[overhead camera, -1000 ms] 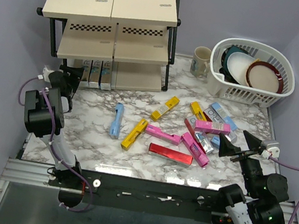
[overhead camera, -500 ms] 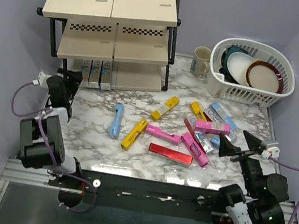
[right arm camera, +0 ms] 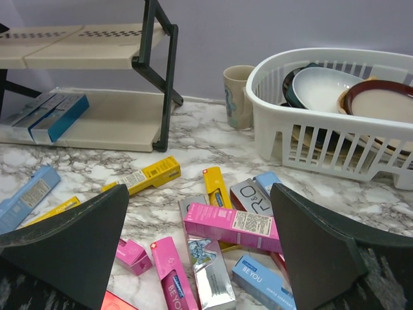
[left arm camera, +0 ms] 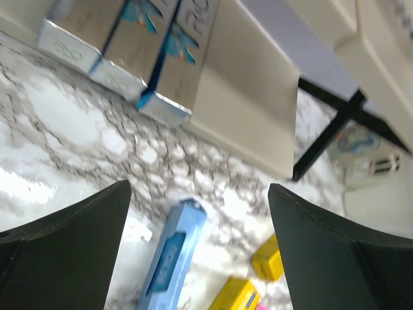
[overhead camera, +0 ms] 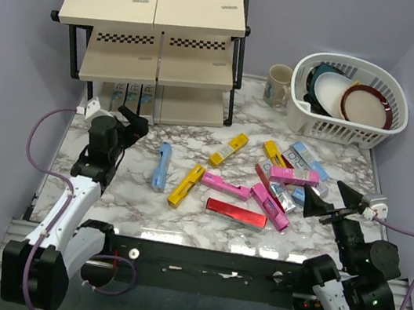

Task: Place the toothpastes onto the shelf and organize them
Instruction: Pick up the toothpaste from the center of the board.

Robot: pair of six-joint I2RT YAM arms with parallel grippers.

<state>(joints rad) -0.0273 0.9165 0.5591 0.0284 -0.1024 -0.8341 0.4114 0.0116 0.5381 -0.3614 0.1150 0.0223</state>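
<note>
Our left gripper (overhead camera: 134, 123) hung with its jaws spread wide and nothing between them, just off the near left corner of the shelf (overhead camera: 157, 3). We had the left arm (overhead camera: 63, 206) stretched up the left side of the table (overhead camera: 121, 192) from its base, the white forearm slanting forward and the wrist turned so the fingers pointed toward the middle of the marble. In the left wrist view a light blue carton (left arm camera: 173, 252) lay flat on the table below and between the fingers, untouched.

Our right gripper (overhead camera: 329, 198) was just as wide open and empty. The right arm (overhead camera: 367, 265) sat folded at the near right corner, with the fingers aimed at the toothpastes (overhead camera: 286, 182) heaped across one another in pink, silver, blue and yellow on the right half of the table.

Three shelved cartons (overhead camera: 129, 99) lay side by side at the left end of the shelf's bottom board, ends toward the front. A yellow carton (overhead camera: 186, 186), a pink carton (overhead camera: 226, 184) and a red carton (overhead camera: 236, 212) lay loose near the middle.

We worked on white marble veined in grey. A white dish basket (overhead camera: 308, 120) of bowls and plates stood at the far right, a mug (overhead camera: 278, 84) stood just beside it, and lilac walls (overhead camera: 24, 13) closed the space
</note>
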